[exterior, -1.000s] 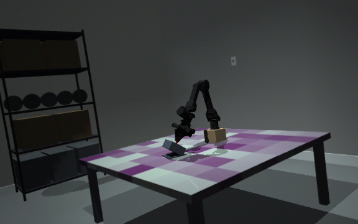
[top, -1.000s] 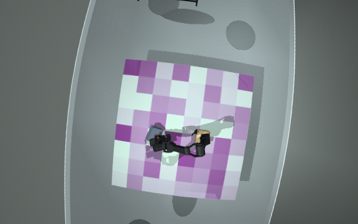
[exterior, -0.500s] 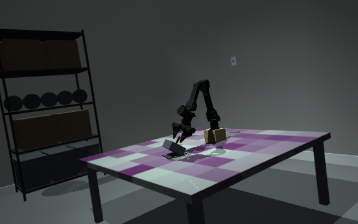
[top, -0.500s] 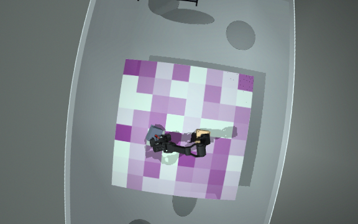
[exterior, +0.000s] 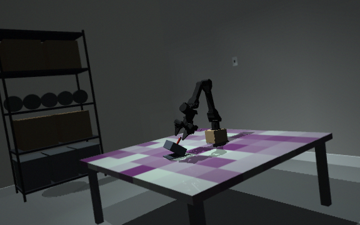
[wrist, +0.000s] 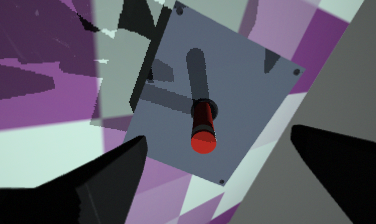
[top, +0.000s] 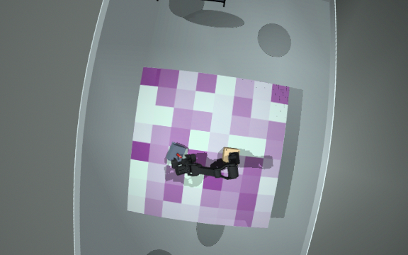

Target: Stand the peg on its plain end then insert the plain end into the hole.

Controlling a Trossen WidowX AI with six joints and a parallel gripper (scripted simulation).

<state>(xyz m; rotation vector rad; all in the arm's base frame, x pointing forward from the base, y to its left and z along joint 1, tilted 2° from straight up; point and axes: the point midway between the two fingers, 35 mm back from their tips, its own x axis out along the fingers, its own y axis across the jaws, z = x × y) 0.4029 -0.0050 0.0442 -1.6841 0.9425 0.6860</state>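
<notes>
The sloped blue-grey panel (top: 176,149) (exterior: 174,147) (wrist: 249,105) stands on the table. The red peg (top: 178,155) (exterior: 179,140) (wrist: 203,118) stands in the panel's hole, one end inside the dark ring and the rest sticking out of the face. A band that looks dark here shows near its outer end in the wrist view, so the plain end is the one inside. How deep it sits is hidden. My gripper (top: 183,160) (exterior: 180,136) (wrist: 217,137) is wide open above the peg's outer end. The fingers stand apart on either side, touching neither peg nor panel.
The arm's tan base block (top: 229,154) (exterior: 215,136) stands on the checkered table (top: 165,117) (exterior: 155,178), to the right of the panel in the top and exterior views. A shelf rack (exterior: 45,72) stands beyond the table. The panel has small dark dots at its corners.
</notes>
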